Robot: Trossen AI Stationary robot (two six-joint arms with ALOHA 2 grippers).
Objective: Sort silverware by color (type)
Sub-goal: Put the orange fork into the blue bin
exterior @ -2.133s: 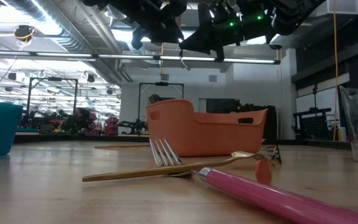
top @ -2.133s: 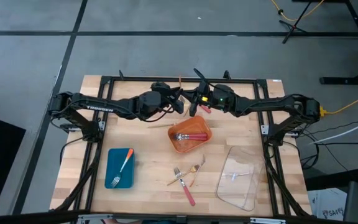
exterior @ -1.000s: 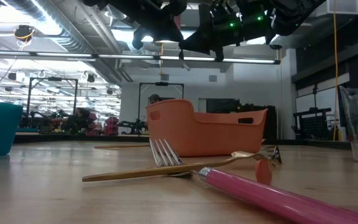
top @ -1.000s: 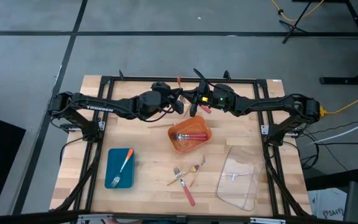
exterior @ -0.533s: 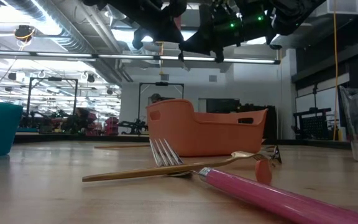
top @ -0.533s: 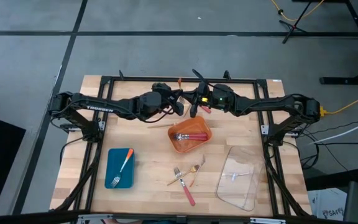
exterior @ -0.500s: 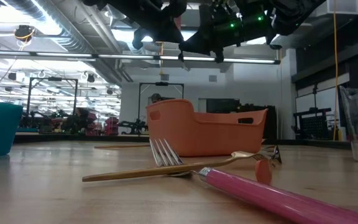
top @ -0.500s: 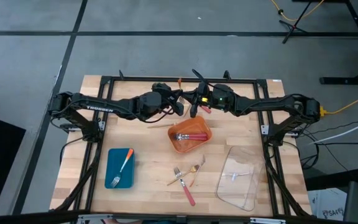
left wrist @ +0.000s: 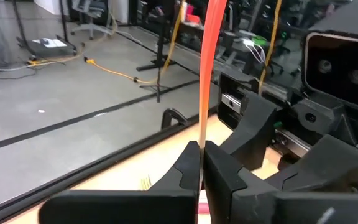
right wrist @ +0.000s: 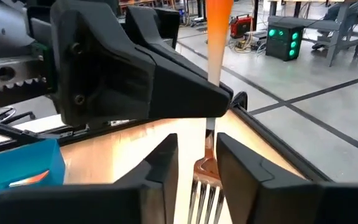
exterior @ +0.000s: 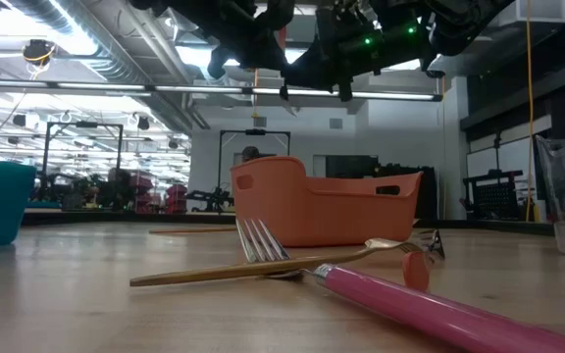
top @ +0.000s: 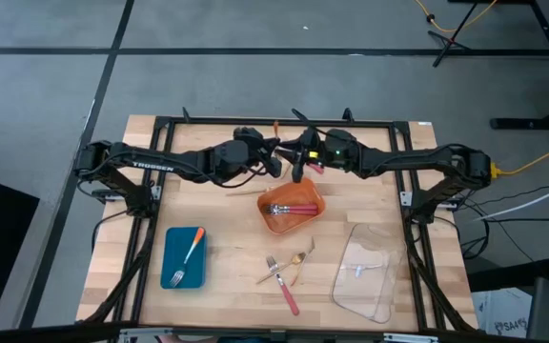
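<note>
Handover of orange fork, mid-air

My left gripper (left wrist: 200, 163) is clamped on the orange fork (left wrist: 209, 68) above the table's far edge. My right gripper (right wrist: 197, 158) has its fingers spread around the tines; I judge the fork belongs in the blue tray (top: 168, 250).

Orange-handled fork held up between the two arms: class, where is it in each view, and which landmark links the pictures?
High view: orange-handled fork at the far table edge, in the left tool.
Low view: cannot pick it out among the arms.
Left wrist view: centre, rising from the shut tool.
Right wrist view: centre, inside the open right tool.
Shared landmark: blue tray.
</note>
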